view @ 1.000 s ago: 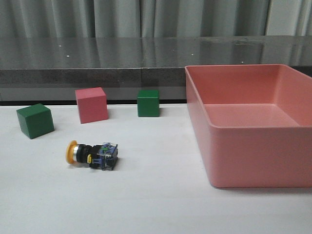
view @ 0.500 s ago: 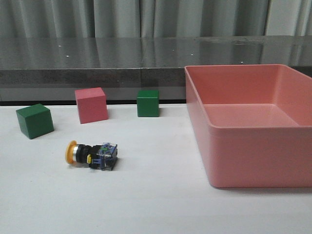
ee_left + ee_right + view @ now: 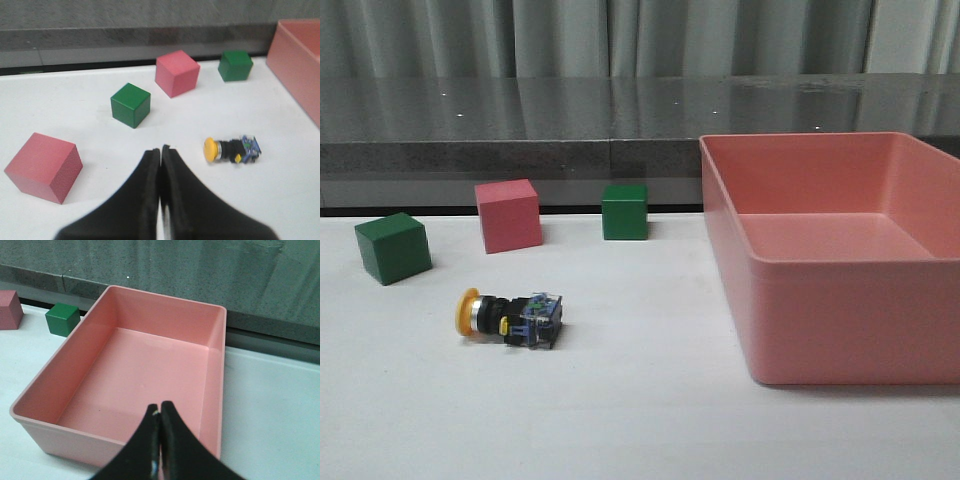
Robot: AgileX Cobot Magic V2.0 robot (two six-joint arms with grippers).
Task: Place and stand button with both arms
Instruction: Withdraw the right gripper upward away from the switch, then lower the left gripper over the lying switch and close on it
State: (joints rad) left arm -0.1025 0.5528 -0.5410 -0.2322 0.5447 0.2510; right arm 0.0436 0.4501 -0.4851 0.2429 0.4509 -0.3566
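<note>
The button (image 3: 508, 317) lies on its side on the white table, yellow cap to the left and clear-blue base to the right. It also shows in the left wrist view (image 3: 231, 150). My left gripper (image 3: 160, 148) is shut and empty, above the table and apart from the button. My right gripper (image 3: 160, 405) is shut and empty, above the near rim of the pink bin (image 3: 215, 385). Neither arm shows in the front view.
The pink bin (image 3: 820, 310) stands at the right. A green cube (image 3: 392, 248), a pink cube (image 3: 508, 215) and another green cube (image 3: 624, 211) sit behind the button. A second pink cube (image 3: 44, 166) shows only in the left wrist view.
</note>
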